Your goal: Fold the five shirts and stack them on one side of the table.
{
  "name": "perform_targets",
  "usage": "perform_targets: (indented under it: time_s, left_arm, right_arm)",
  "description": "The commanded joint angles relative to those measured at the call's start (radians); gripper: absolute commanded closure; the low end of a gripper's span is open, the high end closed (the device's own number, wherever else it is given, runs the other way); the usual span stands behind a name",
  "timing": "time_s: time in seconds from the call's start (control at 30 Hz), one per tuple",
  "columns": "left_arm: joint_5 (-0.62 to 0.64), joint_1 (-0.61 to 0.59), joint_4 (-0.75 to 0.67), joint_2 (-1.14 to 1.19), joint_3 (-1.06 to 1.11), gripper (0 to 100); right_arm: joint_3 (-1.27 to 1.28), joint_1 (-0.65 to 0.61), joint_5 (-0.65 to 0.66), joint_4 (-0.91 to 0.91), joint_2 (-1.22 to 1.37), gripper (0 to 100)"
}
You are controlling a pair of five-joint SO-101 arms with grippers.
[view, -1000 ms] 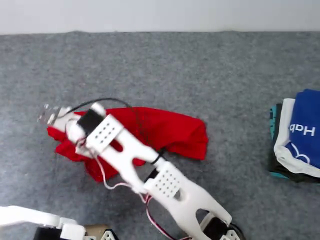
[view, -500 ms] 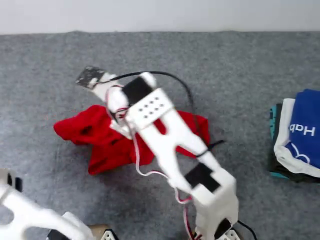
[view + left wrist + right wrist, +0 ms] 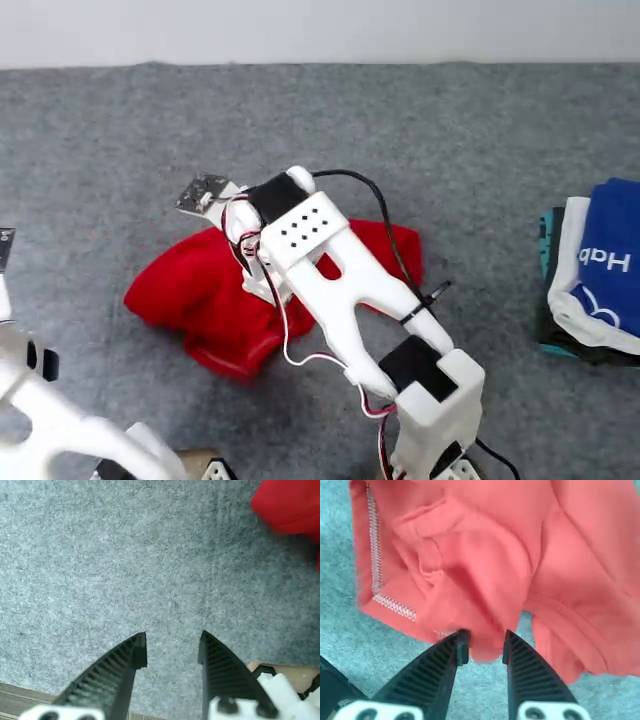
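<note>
Red shirt (image 3: 215, 300) lies crumpled on the grey table (image 3: 450, 130), a little left of centre in my high view. Folded shirts (image 3: 600, 270) sit stacked at the table's right edge, well apart from it. Right gripper (image 3: 484, 647) hangs over its stitched hem, fingers slightly apart and clamping nothing. Left gripper (image 3: 172, 650) hovers above bare table, fingers apart.

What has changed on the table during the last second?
The right tool left the red shirt's left end and swung up and to the right; the shirt bunched rightward. The left arm lifted. The folded stack stayed put.
</note>
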Motion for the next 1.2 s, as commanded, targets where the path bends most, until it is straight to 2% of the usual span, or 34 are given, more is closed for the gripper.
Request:
perform_targets:
  time_s: [0.0,0.3,0.5,0.6,0.7,0.8,1.17]
  left_arm:
    - [0.009,0.009,0.008,-0.017,-0.004,82]
    - [0.009,0.005,-0.005,-0.017,-0.004,82]
    - [0.009,0.003,-0.020,-0.017,-0.004,82]
    - [0.009,0.003,-0.020,-0.017,-0.001,82]
    - [0.009,0.009,-0.021,-0.015,0.030,82]
    - [0.009,0.009,-0.021,-0.015,0.059,82]
    - [0.009,0.002,-0.018,-0.023,0.070,82]
  right_arm:
    - [-0.021,-0.005,-0.002,0.010,-0.002,87.3]
    - [-0.083,-0.051,-0.002,0.047,-0.005,87.0]
    - [0.115,-0.160,-0.006,0.047,-0.110,86.4]
    - [0.218,-0.206,-0.035,0.045,-0.145,82.4]
    - [0.242,-0.226,-0.106,0.039,-0.148,78.0]
    - [0.242,-0.237,-0.114,0.028,-0.148,77.2]
    - [0.239,-0.228,-0.114,-0.048,0.071,77.2]
